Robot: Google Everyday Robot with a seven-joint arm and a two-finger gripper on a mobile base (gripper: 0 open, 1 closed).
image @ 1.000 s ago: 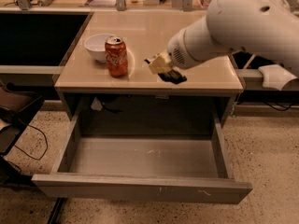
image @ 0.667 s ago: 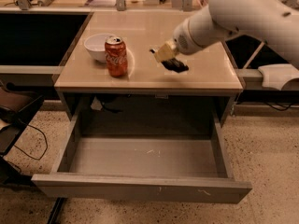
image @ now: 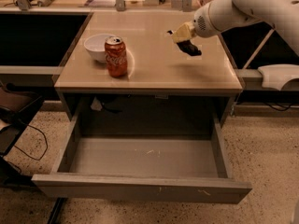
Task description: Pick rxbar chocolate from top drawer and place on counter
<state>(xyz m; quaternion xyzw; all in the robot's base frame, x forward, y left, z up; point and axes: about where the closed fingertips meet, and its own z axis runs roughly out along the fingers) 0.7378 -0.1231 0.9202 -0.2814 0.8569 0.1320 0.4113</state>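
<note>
My gripper (image: 185, 40) hangs above the right half of the counter (image: 159, 71), at the end of the white arm coming in from the upper right. It is shut on the rxbar chocolate (image: 190, 49), a small black bar that sticks out below and to the right of the pale fingers (image: 181, 33). The bar is off the counter and casts a faint shadow on it. The top drawer (image: 140, 188) is pulled wide open below the counter, and its grey inside holds nothing that I can see.
A red soda can (image: 116, 56) stands on the counter's left half, in front of a white bowl (image: 96, 46). A dark recessed area lies to the counter's left. A white object (image: 278, 75) sits at the right. Cables lie on the floor at the left.
My gripper has moved up and to the right over the counter, carrying the black bar with it. The can, the bowl and the drawer have not moved.
</note>
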